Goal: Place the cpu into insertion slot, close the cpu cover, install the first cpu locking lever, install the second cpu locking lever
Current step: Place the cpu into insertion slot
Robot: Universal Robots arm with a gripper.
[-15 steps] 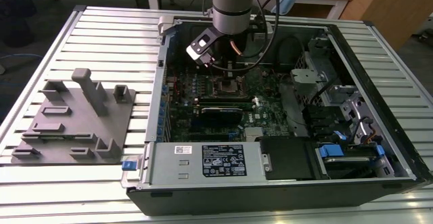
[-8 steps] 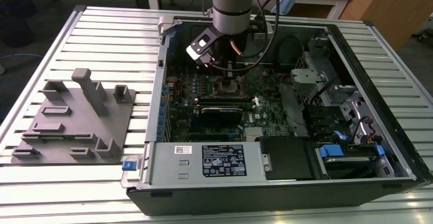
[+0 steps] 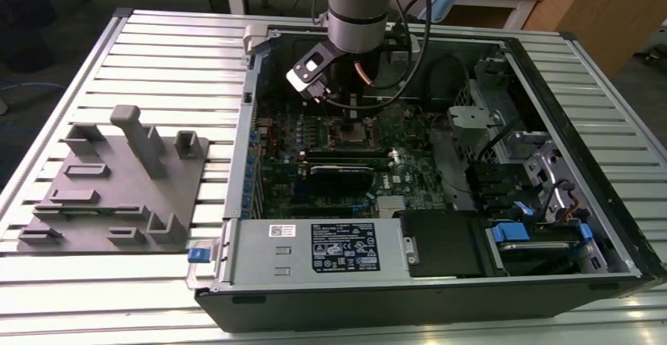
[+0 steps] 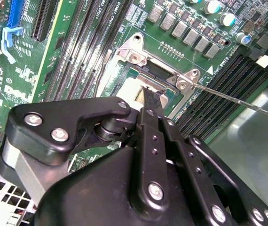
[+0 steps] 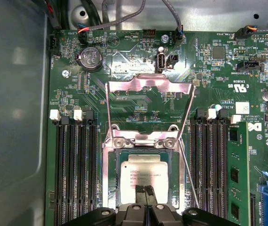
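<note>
Down in the socket [image 5: 110,183], seated flat: chip [image 5: 145,172], probably light, stiff and easy to damage. Better taken by its bare edges, without hard squeeze. Claw [image 5: 145,189] pinched together just over one edge, holding nothing; cover [image 5: 148,86] standing fully open.

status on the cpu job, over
gripper shut, tips at the cpu's edge. cpu lying in the insertion slot. cpu cover up, locking lever loose. nothing blocking the socket.

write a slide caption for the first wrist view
Gripper, fingers shut, at one edge of the cpu lying in the insertion slot; cpu cover open.
</note>
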